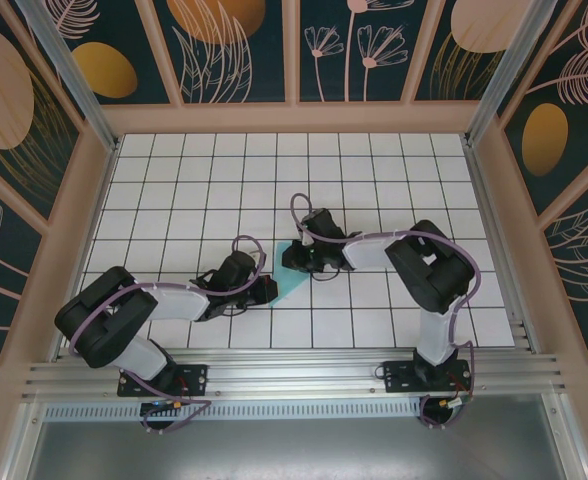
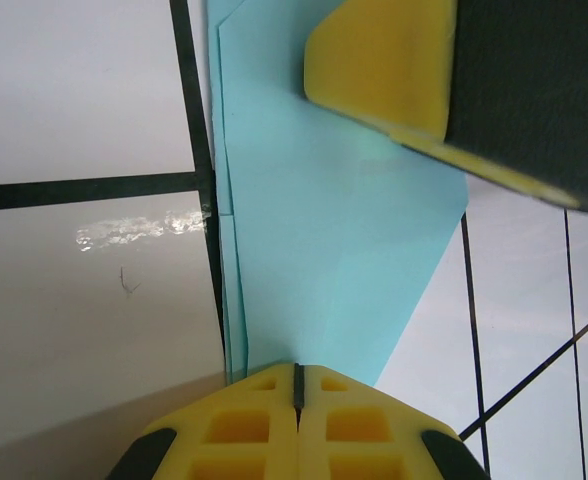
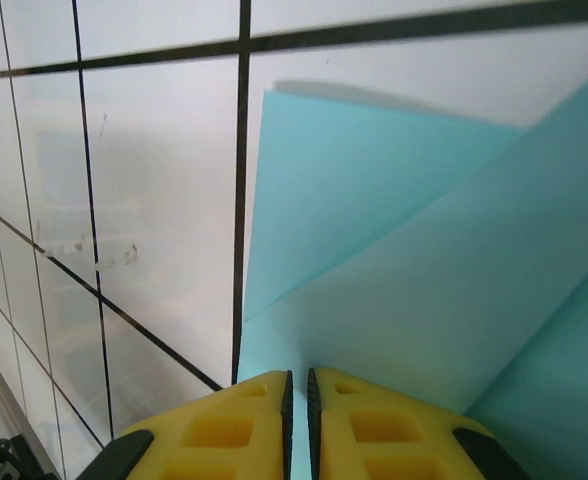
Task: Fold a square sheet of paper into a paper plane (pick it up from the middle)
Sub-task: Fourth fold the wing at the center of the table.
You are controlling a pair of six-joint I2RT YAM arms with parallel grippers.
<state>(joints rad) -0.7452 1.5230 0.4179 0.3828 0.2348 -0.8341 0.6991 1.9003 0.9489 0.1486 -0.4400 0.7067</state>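
Small creased light turquoise paper shape [image 1: 287, 275] lying flat on white black-gridded tiled surface [image 1: 174, 180], between left gripper [image 1: 270, 290] and right gripper [image 1: 292, 262], just beside both

You are looking at a light turquoise sheet of paper [image 1: 290, 277], plain and unprinted, on a glossy white worktop [image 1: 224, 170] ruled into squares by thin black lines. The left hand [image 2: 296, 385] and the right hand [image 3: 298, 385] both show bright yellow pads with black backing. The arms [image 1: 179, 300] are black at the joints and white along the links, trailed by purple cables [image 1: 236, 241]. The walls [image 1: 234, 60] are dark teal, patterned with peach leaves, flowers and orange ovals.
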